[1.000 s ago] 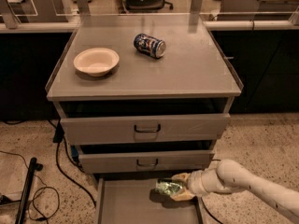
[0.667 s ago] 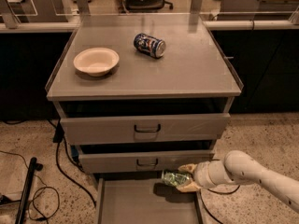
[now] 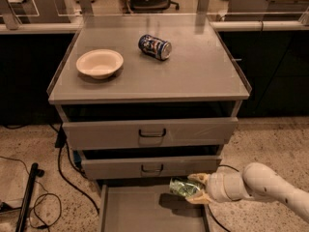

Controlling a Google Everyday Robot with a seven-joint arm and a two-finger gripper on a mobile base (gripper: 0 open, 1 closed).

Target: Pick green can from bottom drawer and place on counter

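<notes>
Lift stage, apparently: the cream two-finger gripper (image 3: 194, 189), clamped on the small dented shiny green can (image 3: 181, 187), hangs over the shallow grey metal bottom drawer's (image 3: 140, 212) back right corner. Next it likely must rise past the front edge of the wide flat grey counter (image 3: 193, 79).

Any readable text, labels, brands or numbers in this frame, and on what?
The blue-and-white can on the counter: print too blurred to read.
The green can, held by the gripper over the bottom drawer: no legible text.
No other text visible.
</notes>
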